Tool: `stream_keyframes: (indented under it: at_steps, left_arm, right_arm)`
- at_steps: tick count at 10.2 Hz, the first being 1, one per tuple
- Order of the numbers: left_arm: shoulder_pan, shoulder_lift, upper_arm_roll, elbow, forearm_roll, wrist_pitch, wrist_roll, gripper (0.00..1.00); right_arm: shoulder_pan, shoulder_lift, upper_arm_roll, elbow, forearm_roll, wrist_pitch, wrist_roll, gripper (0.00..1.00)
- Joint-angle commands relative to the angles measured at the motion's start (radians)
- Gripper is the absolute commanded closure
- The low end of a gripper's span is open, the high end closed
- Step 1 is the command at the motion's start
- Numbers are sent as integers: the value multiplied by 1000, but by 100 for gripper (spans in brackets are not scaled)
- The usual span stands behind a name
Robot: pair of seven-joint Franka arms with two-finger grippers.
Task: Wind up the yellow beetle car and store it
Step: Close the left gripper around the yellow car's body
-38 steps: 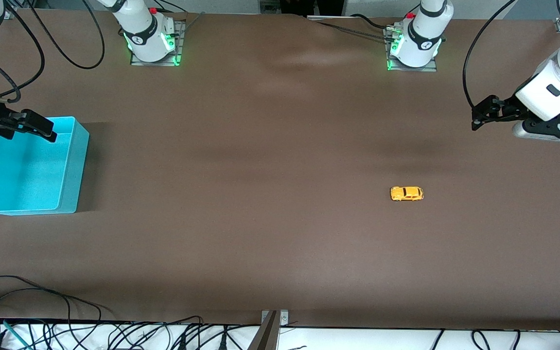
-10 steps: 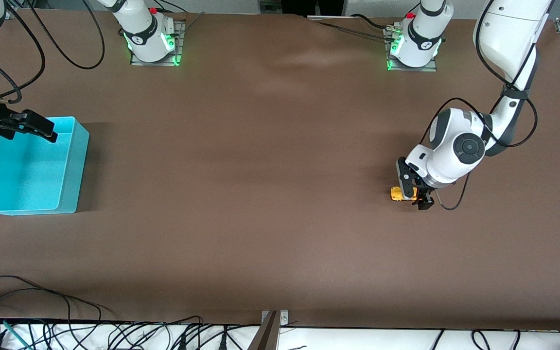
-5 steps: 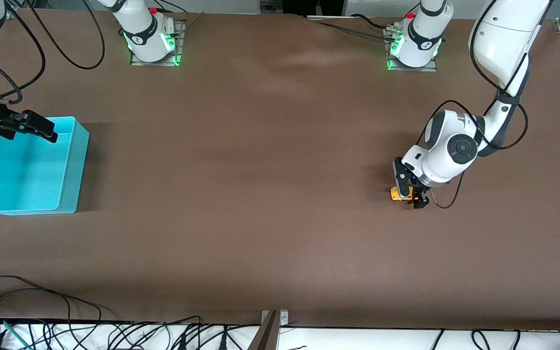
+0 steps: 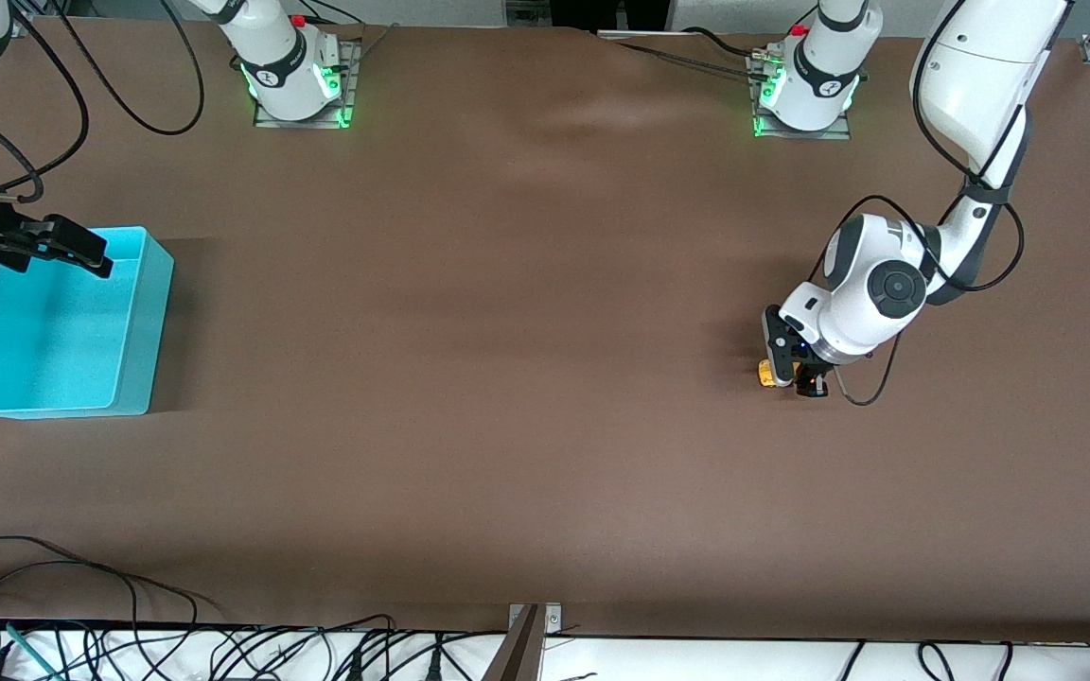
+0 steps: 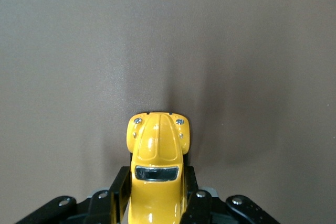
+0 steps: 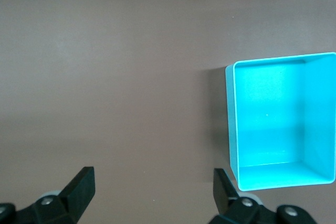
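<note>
The yellow beetle car (image 4: 767, 375) (image 5: 157, 156) sits on the brown table toward the left arm's end. My left gripper (image 4: 796, 376) (image 5: 156, 195) is down at the table, shut on the car's sides; its black fingers (image 5: 119, 190) press both flanks behind the hood. Only the car's front end shows past the gripper in the front view. My right gripper (image 4: 58, 248) (image 6: 153, 190) hangs open and holds nothing, over the rim of the turquoise bin (image 4: 143, 322) (image 6: 315, 61) at the right arm's end; that arm waits.
The turquoise bin holds nothing. Both arm bases (image 4: 294, 80) (image 4: 805, 90) stand along the table edge farthest from the front camera. Loose black cables (image 4: 129, 634) lie along the table's near edge. Bare brown table lies between the car and the bin.
My left gripper has closed onto the car's sides, and the wrist has shifted slightly toward the right arm's end. The car stays on the table. The right arm has not moved.
</note>
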Motion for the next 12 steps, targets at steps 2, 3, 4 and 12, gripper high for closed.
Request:
stream_keyframes:
  at_steps: [2,3,4,12]
  left_arm:
    - [6,12,1,1,24,15,74,94]
    - [9,21,1,4,22,14,95,94]
    - [10,21,1,5,22,14,96,94]
    - [174,72,7,53,22,3,298,93]
  right_arm:
    - [0,-9,-2,-8,-10,-7,-3,0]
    - [0,-9,-2,-8,-10,-7,-3,0]
    - [0,-9,-2,-8,-10,-7,-3,0]
    - [0,-9,-2,-8,-10,-8,-3,0]
